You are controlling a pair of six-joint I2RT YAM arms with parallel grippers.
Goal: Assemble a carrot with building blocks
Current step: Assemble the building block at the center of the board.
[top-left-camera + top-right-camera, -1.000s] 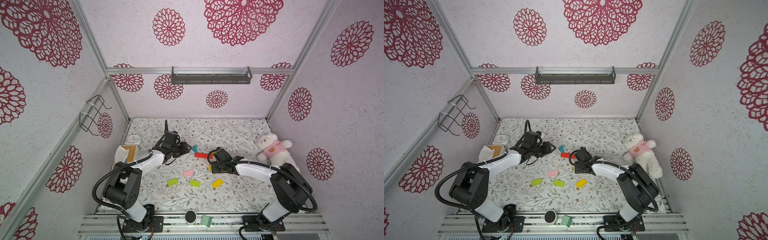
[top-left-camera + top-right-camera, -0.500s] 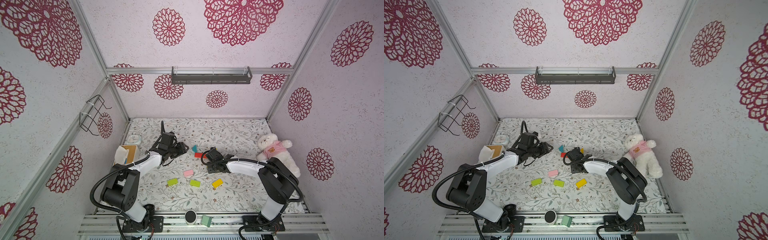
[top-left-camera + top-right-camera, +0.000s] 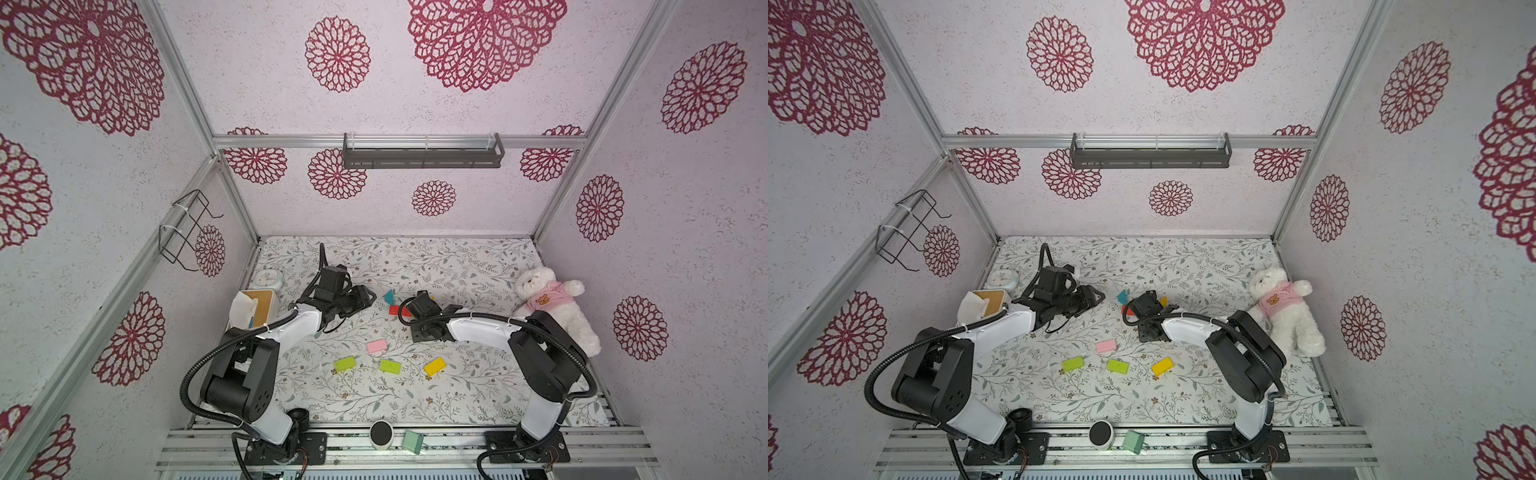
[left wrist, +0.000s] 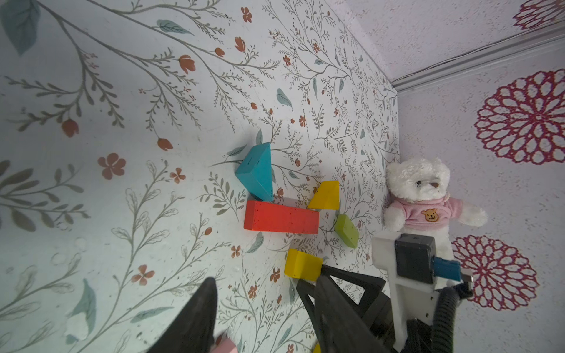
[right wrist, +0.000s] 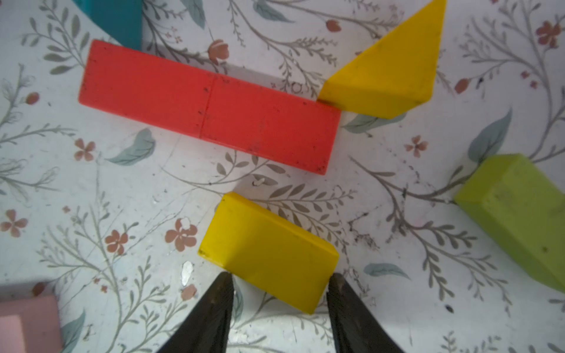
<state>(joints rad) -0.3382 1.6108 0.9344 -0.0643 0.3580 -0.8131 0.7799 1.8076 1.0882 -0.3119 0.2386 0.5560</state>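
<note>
Slippage worries us: the right gripper point(image 5: 279, 275) is closing on the glossy yellow rectangular block point(image 5: 269, 250), left gripper point(image 3: 370, 296) gaping empty.

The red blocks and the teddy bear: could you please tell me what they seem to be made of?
Red blocks: probably painted wood, smooth satin finish; sharp edges with small dark chips and specks. Dense plastic is possible.
Teddy bear: white plush, fluffy pile visible; its pink top looks like soft knit fabric.
</note>
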